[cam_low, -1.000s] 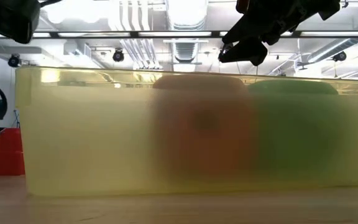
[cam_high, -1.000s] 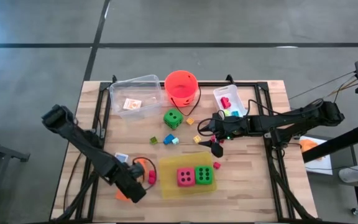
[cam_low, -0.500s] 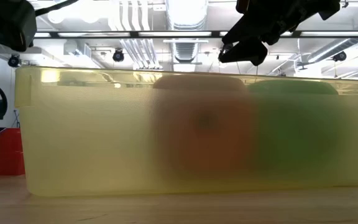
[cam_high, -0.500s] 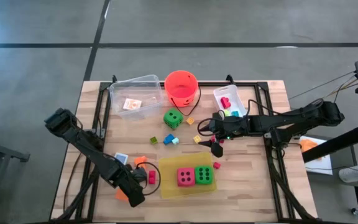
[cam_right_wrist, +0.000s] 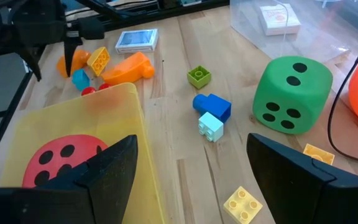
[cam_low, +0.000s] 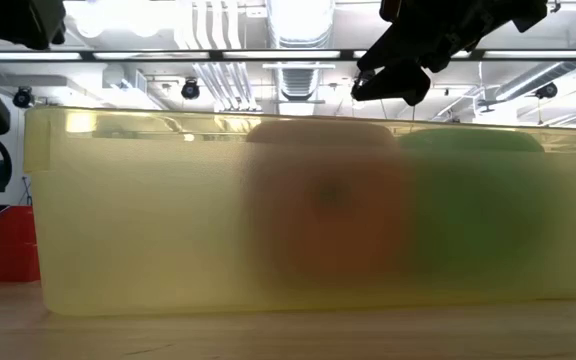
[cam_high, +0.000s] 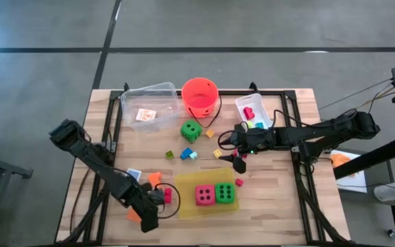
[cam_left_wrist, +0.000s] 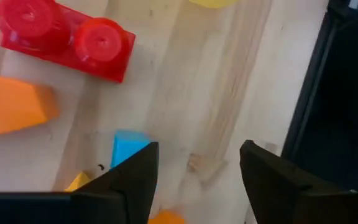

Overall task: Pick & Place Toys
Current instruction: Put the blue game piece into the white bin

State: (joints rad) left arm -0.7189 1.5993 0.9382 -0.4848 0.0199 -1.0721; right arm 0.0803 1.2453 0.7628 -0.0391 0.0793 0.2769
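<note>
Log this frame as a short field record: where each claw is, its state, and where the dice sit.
left claw: open, empty, low over the table's near-left corner beside a red brick and orange piece
right claw: open, empty, hovering past the yellow tray's far edge
in tray: pink die, green die
on table: second green die by the orange-red bucket

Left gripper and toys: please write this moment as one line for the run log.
left gripper: open, empty, over bare wood near red brick | right gripper: open, hovering | yellow tray: pink die, green die
</note>
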